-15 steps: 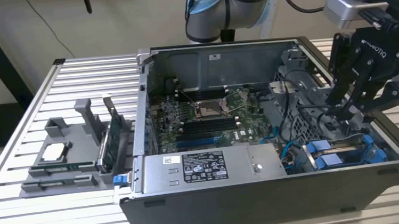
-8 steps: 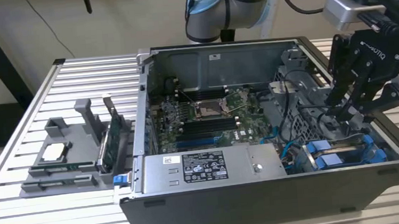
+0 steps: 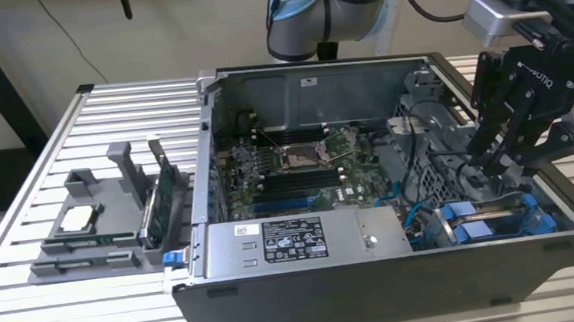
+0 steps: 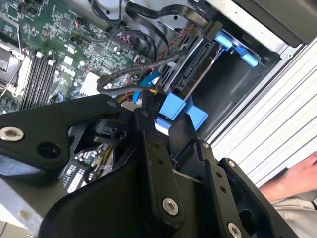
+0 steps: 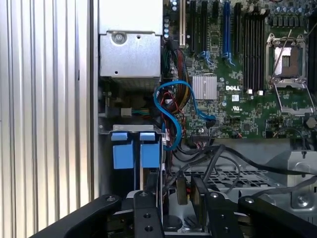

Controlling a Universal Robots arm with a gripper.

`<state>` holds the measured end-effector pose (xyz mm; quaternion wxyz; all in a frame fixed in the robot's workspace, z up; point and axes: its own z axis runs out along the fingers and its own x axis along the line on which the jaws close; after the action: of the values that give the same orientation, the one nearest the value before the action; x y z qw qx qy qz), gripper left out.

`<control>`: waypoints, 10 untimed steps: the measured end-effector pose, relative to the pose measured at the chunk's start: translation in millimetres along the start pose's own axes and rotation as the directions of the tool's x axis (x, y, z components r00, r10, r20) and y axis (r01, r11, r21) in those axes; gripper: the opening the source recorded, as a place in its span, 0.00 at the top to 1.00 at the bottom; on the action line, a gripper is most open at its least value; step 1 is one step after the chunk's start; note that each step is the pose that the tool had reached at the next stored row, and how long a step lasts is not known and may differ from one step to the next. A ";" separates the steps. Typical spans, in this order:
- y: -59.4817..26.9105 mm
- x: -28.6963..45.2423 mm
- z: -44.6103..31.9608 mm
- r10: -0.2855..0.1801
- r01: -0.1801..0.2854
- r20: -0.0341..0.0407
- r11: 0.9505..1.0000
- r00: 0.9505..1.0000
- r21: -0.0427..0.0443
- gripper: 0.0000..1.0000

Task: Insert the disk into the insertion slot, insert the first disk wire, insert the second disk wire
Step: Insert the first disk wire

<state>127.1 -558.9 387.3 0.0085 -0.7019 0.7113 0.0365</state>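
Observation:
The disk (image 3: 498, 211), silver-grey in its blue frame, lies seated in the insertion slot (image 3: 564, 220) at the near corner of the open case, on the exterior view's right. Its blue tabs (image 5: 136, 151) show in the first wrist view, and its dark edge (image 4: 195, 69) in the second wrist view. My gripper (image 3: 495, 166) hangs just above the disk's inner end. Its fingertips (image 5: 199, 198) are close together on the black connector (image 4: 148, 101) of a disk wire with yellow and black leads. A dark cable (image 5: 218, 148) runs from the gripper (image 5: 190, 191) toward the board.
The green board (image 3: 298, 160) covers part of the case floor. A grey metal box (image 3: 293, 241) with a sticker lies along the near wall. Loose blue cable (image 5: 173, 114) loops beside the bay. A grey fixture (image 3: 97, 222) with parts stands on the slatted table. A person's hand (image 4: 297, 173) rests outside the case.

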 end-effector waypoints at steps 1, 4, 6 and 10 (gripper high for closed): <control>-0.1 0.0 0.5 0.000 0.000 0.000 1.000 1.000 0.000 0.59; -0.3 0.1 2.0 0.000 0.000 0.002 1.000 1.000 0.000 0.59; -0.4 0.3 3.1 0.000 0.000 0.005 1.000 1.000 0.000 0.59; -0.5 0.3 4.9 -0.001 0.001 0.029 1.000 1.000 0.000 0.59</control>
<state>127.4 -558.9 382.4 0.0188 -0.7016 0.7107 0.0469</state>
